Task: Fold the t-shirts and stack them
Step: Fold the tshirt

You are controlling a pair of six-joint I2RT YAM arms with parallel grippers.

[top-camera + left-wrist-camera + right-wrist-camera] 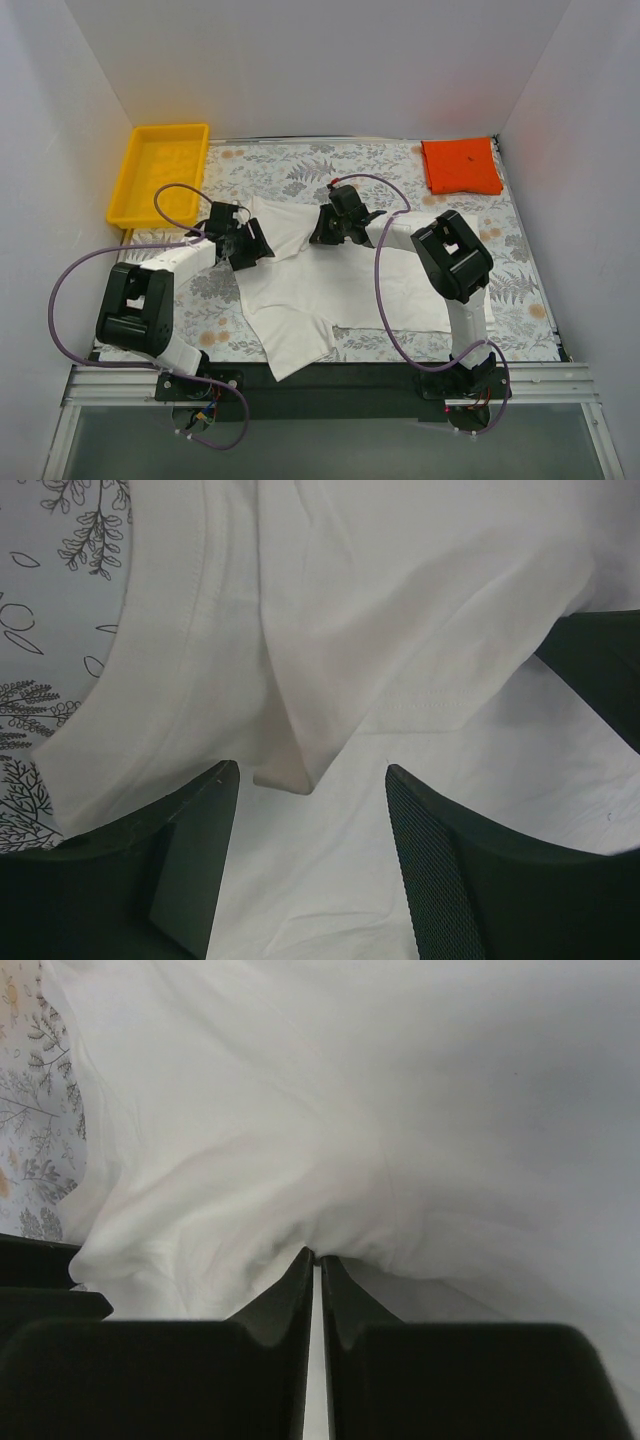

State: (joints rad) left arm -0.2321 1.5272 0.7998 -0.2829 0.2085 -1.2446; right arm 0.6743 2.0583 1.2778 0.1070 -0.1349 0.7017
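The white t-shirt (335,290) lies rumpled and partly folded in the middle of the table. My left gripper (248,243) is at its upper left edge, open. In the left wrist view the left gripper (310,772) straddles flat white cloth, and a folded sleeve corner (290,765) hangs just ahead of the fingertips. My right gripper (326,230) is at the shirt's top edge. In the right wrist view the right gripper (317,1254) is shut on a bunched ridge of the white t-shirt (380,1160). The orange-red t-shirt (460,166) lies folded at the back right corner.
A yellow plastic tray (124,185) sits at the back left corner. White walls close in the table on three sides. The leaf-patterned tablecloth (520,280) shows around the shirt. Purple cables (380,290) loop over the cloth from both arms.
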